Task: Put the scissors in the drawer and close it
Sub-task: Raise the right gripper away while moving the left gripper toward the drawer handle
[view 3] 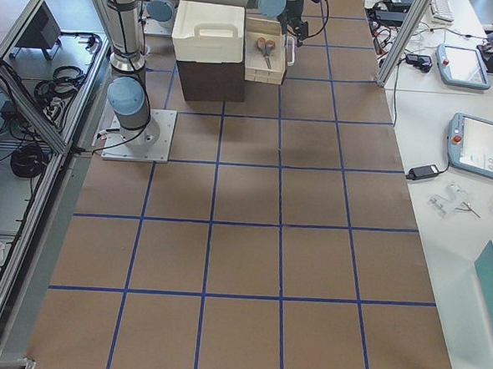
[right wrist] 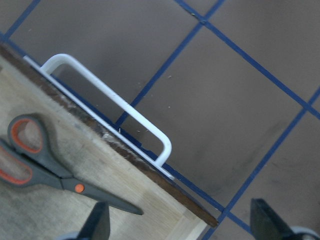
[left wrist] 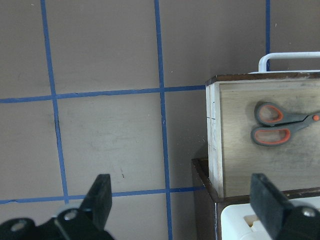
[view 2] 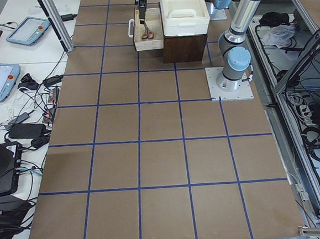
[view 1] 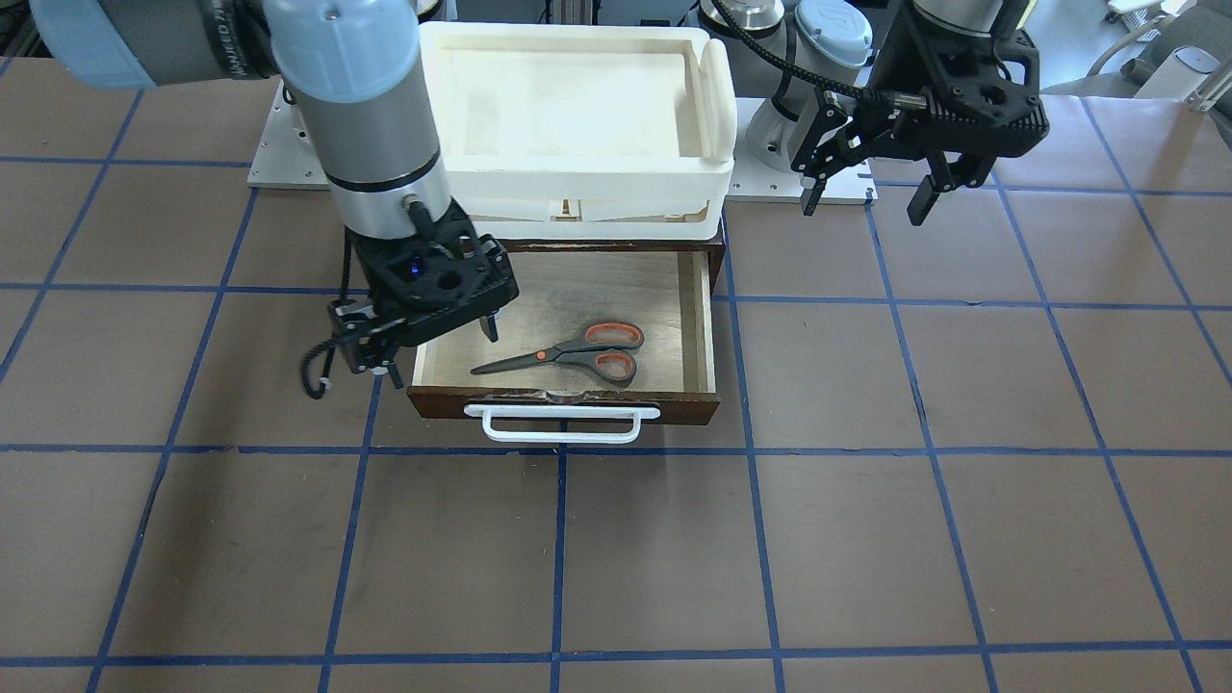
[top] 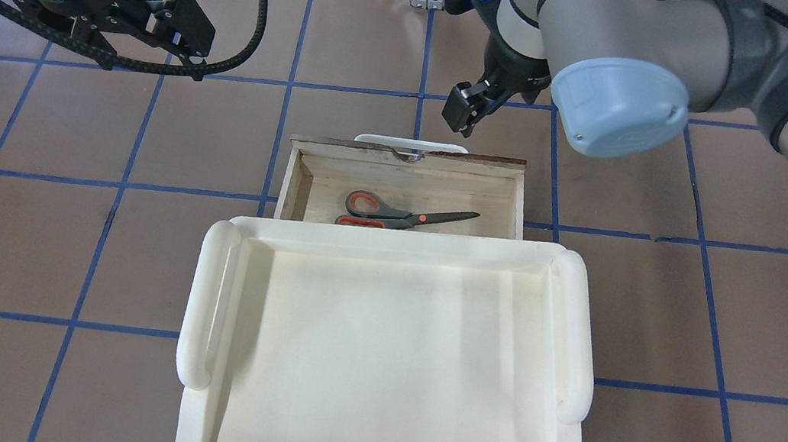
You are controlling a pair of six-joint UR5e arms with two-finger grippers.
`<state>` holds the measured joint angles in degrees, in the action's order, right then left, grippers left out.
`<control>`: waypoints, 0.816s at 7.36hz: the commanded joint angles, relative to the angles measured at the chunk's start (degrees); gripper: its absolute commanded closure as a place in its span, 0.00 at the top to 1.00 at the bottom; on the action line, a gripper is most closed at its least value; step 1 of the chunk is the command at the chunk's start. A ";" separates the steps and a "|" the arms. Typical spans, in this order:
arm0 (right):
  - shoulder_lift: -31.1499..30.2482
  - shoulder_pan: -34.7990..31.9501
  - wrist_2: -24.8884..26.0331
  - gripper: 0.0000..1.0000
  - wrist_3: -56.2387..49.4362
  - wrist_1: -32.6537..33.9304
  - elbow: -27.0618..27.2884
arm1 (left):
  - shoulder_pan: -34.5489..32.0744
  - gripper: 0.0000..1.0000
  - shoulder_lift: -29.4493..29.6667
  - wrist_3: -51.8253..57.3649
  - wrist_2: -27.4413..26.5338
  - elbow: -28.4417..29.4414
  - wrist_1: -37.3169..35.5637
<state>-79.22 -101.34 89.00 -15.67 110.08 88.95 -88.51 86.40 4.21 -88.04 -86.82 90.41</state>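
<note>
**State.** The pair of scissors with dark grey handles, orange-red loop linings and dark blades (view 1: 568,354) lies flat on the pale plywood floor of the dark brown wooden drawer (view 1: 704,318). Its handles point toward the robot's left and its blades toward its right. The drawer stands pulled out from beneath the white plastic tray (view 1: 577,183).

**Grippers.** The right gripper (right wrist: 182,217) hangs above the drawer's front corner on the robot's right. Its fingers are spread wide and hold nothing. The left gripper (view 1: 868,200) hangs well apart from the drawer, above the brown table, also spread wide and empty.

**Step.** Placement appears complete. Closing is not yet done.

**Handling.**
- The drawer is judged rigid and fairly light, and it should slide in a straight line.
- Apply force at the middle of the front panel, at the white bar handle (view 1: 563,423). An off-centre push is likely to skew the drawer and jam it.
- The bar looks thin and smooth. A pinch across its middle is possible, but a flat push needs no grip.
- The scissors are light, stiff and loose on smooth plywood, so a sudden stop may make them slide.
</note>
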 commanded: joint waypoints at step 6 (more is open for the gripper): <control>-3.04 11.16 1.18 1.00 15.23 -0.39 0.26 | -0.78 1.00 8.49 0.54 7.07 4.53 -2.33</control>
<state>-81.05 -90.61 90.11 -0.27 110.06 89.06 -88.79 91.55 5.17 -82.74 -84.41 89.05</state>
